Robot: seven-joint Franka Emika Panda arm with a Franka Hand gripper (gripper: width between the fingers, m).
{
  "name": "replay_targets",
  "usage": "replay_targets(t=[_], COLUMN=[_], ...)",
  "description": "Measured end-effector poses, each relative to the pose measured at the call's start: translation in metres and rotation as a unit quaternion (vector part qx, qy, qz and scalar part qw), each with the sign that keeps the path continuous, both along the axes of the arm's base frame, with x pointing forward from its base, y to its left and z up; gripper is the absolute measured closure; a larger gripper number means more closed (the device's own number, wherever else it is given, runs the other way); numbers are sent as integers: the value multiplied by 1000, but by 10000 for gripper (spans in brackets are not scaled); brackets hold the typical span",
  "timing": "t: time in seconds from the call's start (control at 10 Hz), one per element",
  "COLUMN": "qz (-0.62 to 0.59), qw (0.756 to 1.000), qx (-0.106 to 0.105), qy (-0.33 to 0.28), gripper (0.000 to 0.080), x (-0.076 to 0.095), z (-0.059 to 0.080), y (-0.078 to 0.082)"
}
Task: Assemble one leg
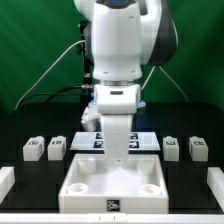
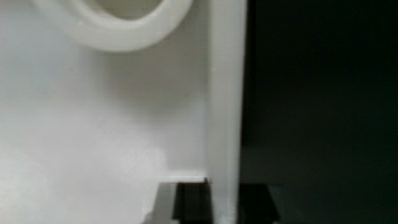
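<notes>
The big white square tray (image 1: 90, 197) lies on the black table at the front centre, with round sockets in its corners. My gripper (image 1: 118, 154) reaches straight down onto the tray's far rim. In the wrist view my gripper (image 2: 226, 192) has one dark finger (image 2: 189, 203) inside the tray and the other outside, both pressed against the upright rim (image 2: 224, 100); a round socket (image 2: 125, 25) shows in the tray floor. Four small white legs stand apart from it: two on the exterior view's left (image 1: 35, 149) (image 1: 57, 148) and two on the right (image 1: 171, 147) (image 1: 198, 149).
The marker board (image 1: 93, 140) lies flat just behind the tray, partly hidden by my arm. White blocks sit at the table's front left (image 1: 5, 182) and front right (image 1: 216, 183) corners. A green curtain hangs behind.
</notes>
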State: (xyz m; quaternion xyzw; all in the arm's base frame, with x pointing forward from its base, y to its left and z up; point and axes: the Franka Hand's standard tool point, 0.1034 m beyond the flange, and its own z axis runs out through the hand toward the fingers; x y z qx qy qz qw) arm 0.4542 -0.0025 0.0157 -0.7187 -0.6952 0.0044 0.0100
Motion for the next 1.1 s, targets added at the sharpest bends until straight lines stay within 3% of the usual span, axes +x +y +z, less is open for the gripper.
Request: replay_targets(t=[0.4,0.5,0.7,1.1], qz=[-5,-6,-3,-8], qw=[1000,1000,1000,1000], qx=[16,15,11,11], qy=[-20,-5,9,7], gripper=[742,742,742,742], x=[41,42,42,41], z=[1,0,1,0], y=[53,63,74,72])
